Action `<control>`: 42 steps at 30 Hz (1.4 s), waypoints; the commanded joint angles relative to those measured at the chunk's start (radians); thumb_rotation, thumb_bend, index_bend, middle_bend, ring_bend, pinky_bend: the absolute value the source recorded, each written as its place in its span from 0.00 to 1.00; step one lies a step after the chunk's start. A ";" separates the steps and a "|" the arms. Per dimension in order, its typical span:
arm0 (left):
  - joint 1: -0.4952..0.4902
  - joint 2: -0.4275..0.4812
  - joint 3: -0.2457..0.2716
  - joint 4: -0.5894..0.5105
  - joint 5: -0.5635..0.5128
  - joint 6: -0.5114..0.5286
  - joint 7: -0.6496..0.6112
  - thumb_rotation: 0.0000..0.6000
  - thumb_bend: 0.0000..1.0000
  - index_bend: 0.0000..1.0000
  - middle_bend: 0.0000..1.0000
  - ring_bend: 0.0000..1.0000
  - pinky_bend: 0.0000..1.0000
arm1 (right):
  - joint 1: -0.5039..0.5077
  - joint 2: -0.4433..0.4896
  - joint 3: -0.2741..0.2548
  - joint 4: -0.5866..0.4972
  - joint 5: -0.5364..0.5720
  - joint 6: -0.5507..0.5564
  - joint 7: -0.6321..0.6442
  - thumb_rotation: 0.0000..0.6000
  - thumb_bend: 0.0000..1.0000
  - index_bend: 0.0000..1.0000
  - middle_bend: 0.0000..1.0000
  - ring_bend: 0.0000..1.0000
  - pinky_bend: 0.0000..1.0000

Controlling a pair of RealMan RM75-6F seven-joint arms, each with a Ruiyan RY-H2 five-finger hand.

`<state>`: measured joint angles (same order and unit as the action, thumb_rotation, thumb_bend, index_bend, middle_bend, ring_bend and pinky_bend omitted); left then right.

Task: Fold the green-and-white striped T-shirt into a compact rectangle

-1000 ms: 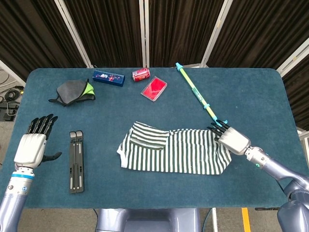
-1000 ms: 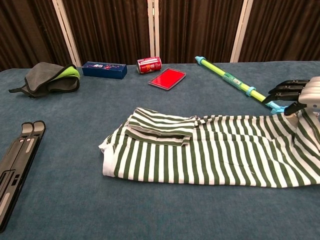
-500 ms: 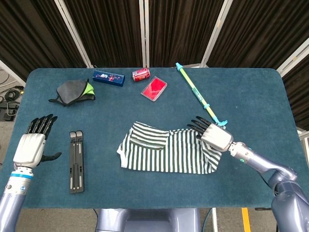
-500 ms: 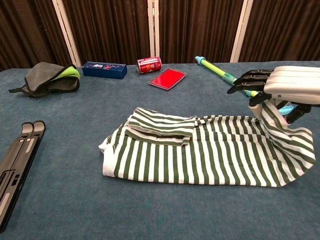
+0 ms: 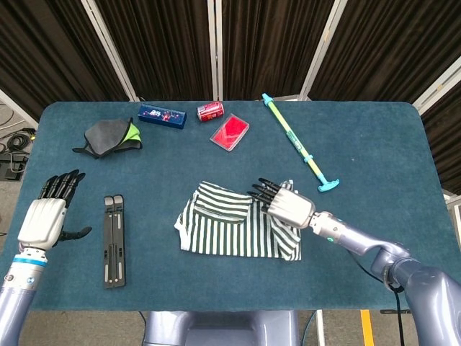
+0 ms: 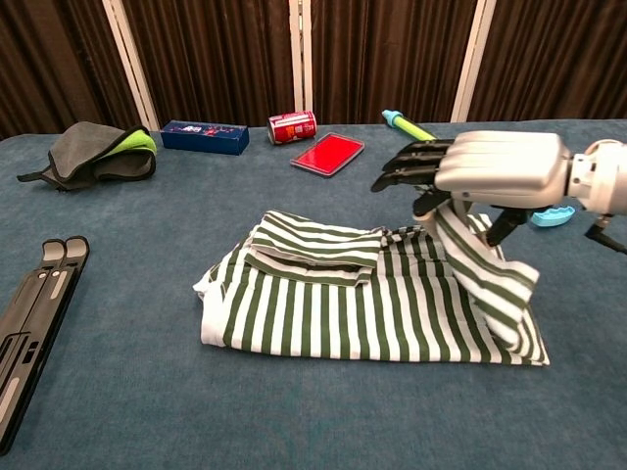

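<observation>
The shirt's (image 6: 372, 304) right end is held by the right hand (image 6: 490, 171), above its middle; the folded left end lies leftward.

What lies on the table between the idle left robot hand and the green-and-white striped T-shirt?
In the head view, a black folding stand lies between the left robot hand and the green-and-white striped T-shirt.

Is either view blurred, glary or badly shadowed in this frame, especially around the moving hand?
Head view: even light, sharp, no glare; the right hand and T-shirt stripes read cleanly. Chest view: right hand large and close, slightly soft at its edges, with a soft shadow on the lifted cloth; red can at the back stays readable.
</observation>
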<state>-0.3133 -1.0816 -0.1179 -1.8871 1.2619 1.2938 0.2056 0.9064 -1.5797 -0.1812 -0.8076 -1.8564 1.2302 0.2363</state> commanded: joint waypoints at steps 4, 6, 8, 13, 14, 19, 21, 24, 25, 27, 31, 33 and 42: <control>0.004 0.017 -0.003 0.001 0.009 -0.004 -0.041 1.00 0.00 0.00 0.00 0.00 0.00 | 0.064 0.035 0.052 -0.145 0.027 -0.112 -0.122 1.00 0.41 0.78 0.07 0.00 0.00; 0.004 0.022 -0.004 0.001 0.011 -0.008 -0.055 1.00 0.00 0.00 0.00 0.00 0.00 | 0.076 0.034 0.064 -0.172 0.034 -0.137 -0.146 1.00 0.41 0.78 0.07 0.00 0.00; 0.003 0.027 -0.004 0.003 0.014 -0.012 -0.067 1.00 0.00 0.00 0.00 0.00 0.00 | 0.088 0.029 0.078 -0.193 0.044 -0.163 -0.169 1.00 0.41 0.78 0.07 0.00 0.00; 0.001 0.033 -0.006 0.008 0.013 -0.024 -0.089 1.00 0.00 0.00 0.00 0.00 0.00 | 0.114 0.007 0.112 -0.214 0.068 -0.214 -0.205 1.00 0.41 0.78 0.07 0.00 0.00; 0.001 0.034 -0.006 0.009 0.013 -0.026 -0.092 1.00 0.00 0.00 0.00 0.00 0.00 | 0.117 0.004 0.117 -0.216 0.071 -0.218 -0.207 1.00 0.41 0.78 0.07 0.00 0.00; -0.001 0.037 -0.008 0.014 0.009 -0.033 -0.105 1.00 0.00 0.00 0.00 0.00 0.00 | 0.142 -0.012 0.155 -0.231 0.096 -0.249 -0.225 1.00 0.41 0.78 0.07 0.00 0.00; -0.002 0.039 -0.009 0.016 0.008 -0.035 -0.109 1.00 0.00 0.00 0.00 0.00 0.00 | 0.152 -0.019 0.169 -0.235 0.108 -0.266 -0.234 1.00 0.41 0.78 0.07 0.00 0.00; -0.004 0.039 -0.008 0.019 0.007 -0.040 -0.114 1.00 0.00 0.00 0.00 0.00 0.00 | 0.167 -0.032 0.183 -0.236 0.121 -0.290 -0.246 1.00 0.41 0.78 0.07 0.00 0.00; -0.005 0.039 -0.008 0.019 0.007 -0.043 -0.115 1.00 0.00 0.00 0.00 0.00 0.00 | 0.172 -0.038 0.189 -0.236 0.126 -0.299 -0.250 1.00 0.41 0.78 0.07 0.00 0.00; -0.006 0.039 -0.008 0.021 0.007 -0.045 -0.116 1.00 0.00 0.00 0.00 0.00 0.00 | 0.181 -0.049 0.201 -0.236 0.137 -0.312 -0.256 1.00 0.41 0.79 0.07 0.00 0.00; -0.007 0.039 -0.008 0.023 0.002 -0.049 -0.117 1.00 0.00 0.00 0.00 0.00 0.00 | 0.196 -0.073 0.230 -0.237 0.165 -0.334 -0.263 1.00 0.41 0.79 0.07 0.00 0.00; -0.008 0.038 -0.009 0.025 -0.001 -0.051 -0.118 1.00 0.00 0.00 0.00 0.00 0.00 | 0.204 -0.085 0.239 -0.237 0.176 -0.346 -0.270 1.00 0.41 0.79 0.07 0.00 0.00; -0.013 0.036 -0.010 0.034 -0.010 -0.061 -0.118 1.00 0.00 0.00 0.00 0.00 0.00 | 0.241 -0.139 0.276 -0.219 0.209 -0.384 -0.294 1.00 0.41 0.79 0.07 0.00 0.00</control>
<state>-0.3262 -1.0455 -0.1281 -1.8538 1.2520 1.2325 0.0871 1.1406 -1.7105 0.0872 -1.0312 -1.6551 0.8518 -0.0530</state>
